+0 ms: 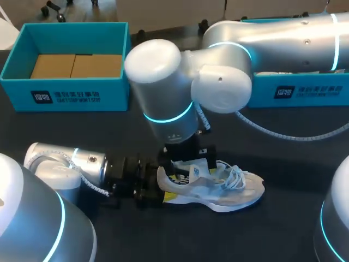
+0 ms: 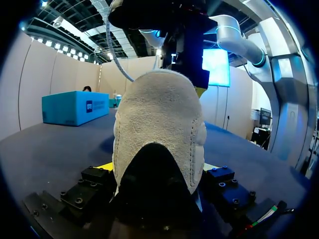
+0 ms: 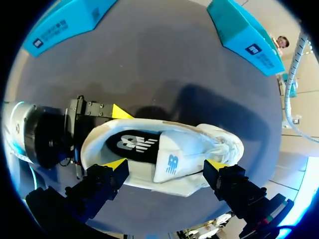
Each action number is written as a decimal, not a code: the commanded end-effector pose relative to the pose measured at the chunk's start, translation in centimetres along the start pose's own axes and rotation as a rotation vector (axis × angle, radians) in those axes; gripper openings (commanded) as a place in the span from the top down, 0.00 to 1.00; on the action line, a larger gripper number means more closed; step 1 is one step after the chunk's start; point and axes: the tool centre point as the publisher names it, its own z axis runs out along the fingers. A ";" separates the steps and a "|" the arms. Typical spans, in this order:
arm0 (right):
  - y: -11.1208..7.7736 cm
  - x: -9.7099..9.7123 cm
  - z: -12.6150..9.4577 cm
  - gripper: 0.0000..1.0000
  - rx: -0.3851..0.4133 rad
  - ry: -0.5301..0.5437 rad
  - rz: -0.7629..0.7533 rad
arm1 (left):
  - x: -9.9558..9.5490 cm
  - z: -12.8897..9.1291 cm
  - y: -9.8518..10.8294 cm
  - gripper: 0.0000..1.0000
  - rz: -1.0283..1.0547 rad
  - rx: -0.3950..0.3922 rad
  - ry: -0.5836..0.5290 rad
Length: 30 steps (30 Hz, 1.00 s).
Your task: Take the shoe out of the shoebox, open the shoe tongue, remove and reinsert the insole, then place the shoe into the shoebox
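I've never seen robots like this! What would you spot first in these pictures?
First, the pale shoe in the middle of the dark table, its heel pinched by the left gripper. Next, the right gripper hangs open right over the shoe, one yellow tip near the heel opening and one near the laces. At the table's far left stands an open blue shoebox.
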 end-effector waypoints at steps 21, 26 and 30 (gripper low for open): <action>0.6 -2.0 2.1 0.00 -0.090 -0.189 0.570 | -0.1 0.1 0.2 1.00 -0.001 -0.003 0.001; 0.7 -2.4 2.0 0.00 -0.093 -0.187 0.579 | -0.1 0.1 0.2 1.00 -0.001 -0.003 0.001; 0.6 -2.3 1.5 0.00 -0.098 -0.189 0.587 | -0.1 0.1 0.2 1.00 -0.001 -0.003 0.001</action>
